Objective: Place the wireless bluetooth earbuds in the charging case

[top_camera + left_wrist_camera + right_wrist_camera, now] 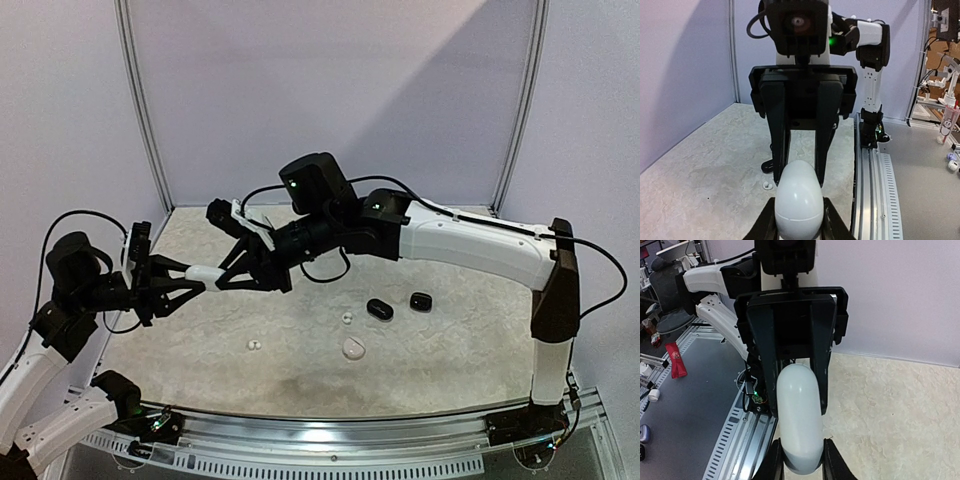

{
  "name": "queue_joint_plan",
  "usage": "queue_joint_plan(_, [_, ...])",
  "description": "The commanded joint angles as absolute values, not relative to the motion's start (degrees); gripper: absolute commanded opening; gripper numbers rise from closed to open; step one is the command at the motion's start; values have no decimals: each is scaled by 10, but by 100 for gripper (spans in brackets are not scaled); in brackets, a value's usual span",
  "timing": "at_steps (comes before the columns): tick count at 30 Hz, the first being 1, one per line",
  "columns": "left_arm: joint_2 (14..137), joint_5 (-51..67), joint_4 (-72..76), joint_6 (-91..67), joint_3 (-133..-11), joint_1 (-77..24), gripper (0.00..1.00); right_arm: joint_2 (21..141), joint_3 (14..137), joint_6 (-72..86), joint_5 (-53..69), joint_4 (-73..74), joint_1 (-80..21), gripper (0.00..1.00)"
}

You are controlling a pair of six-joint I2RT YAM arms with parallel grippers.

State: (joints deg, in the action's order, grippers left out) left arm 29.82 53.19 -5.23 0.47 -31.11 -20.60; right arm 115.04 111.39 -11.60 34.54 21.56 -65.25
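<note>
A closed white charging case [205, 272] hangs in the air over the table's left half, gripped from both ends. My left gripper [188, 279] is shut on its left end. From the right, my right gripper [226, 274] has its jaws pressed against the other end. In the left wrist view the egg-shaped case [797, 200] sits between my left fingers [761, 226], with the right fingers flanking its far tip. In the right wrist view the case [799, 415] fills the gap of the right gripper [801, 460]. Two tiny white earbuds [347, 319] [253, 345] lie on the table.
A larger white rounded piece [353, 349] lies near the table's front centre. Two black oval pieces [380, 309] [420, 300] lie to its right. The metal rail [330, 455] runs along the near edge. Grey walls close the back and sides.
</note>
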Motion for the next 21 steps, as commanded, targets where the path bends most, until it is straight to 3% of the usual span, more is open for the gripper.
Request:
queue_joint_plan(1, [290, 522, -33, -38, -309, -215, 0, 1160, 1129, -98, 370, 198, -655, 16])
queue_joint_plan(4, [292, 521, -30, -29, -312, -216, 0, 1164, 1133, -102, 375, 205, -655, 1])
queue_joint_plan(6, [290, 516, -35, -19, -312, -215, 0, 1163, 1133, -105, 370, 213, -655, 0])
queue_joint_plan(7, [289, 515, -43, -14, -311, -215, 6, 1160, 1132, -112, 367, 218, -655, 0])
queue_joint_plan(9, [286, 520, -70, -2, -309, -214, 50, 1151, 1130, -125, 358, 228, -654, 0])
queue_joint_plan(10, [284, 526, -89, 15, -307, -215, 62, 1145, 1129, -133, 354, 235, -655, 0])
queue_joint_plan(11, [283, 528, -97, 24, -304, -214, 66, 1138, 1128, -138, 350, 240, -655, 0])
queue_joint_plan(13, [279, 525, -99, 26, -296, -213, 67, 1128, 1125, -147, 344, 245, -654, 0])
queue_joint_plan(21, [289, 531, -61, -4, -285, -211, 44, 1118, 1122, -158, 344, 237, -658, 0])
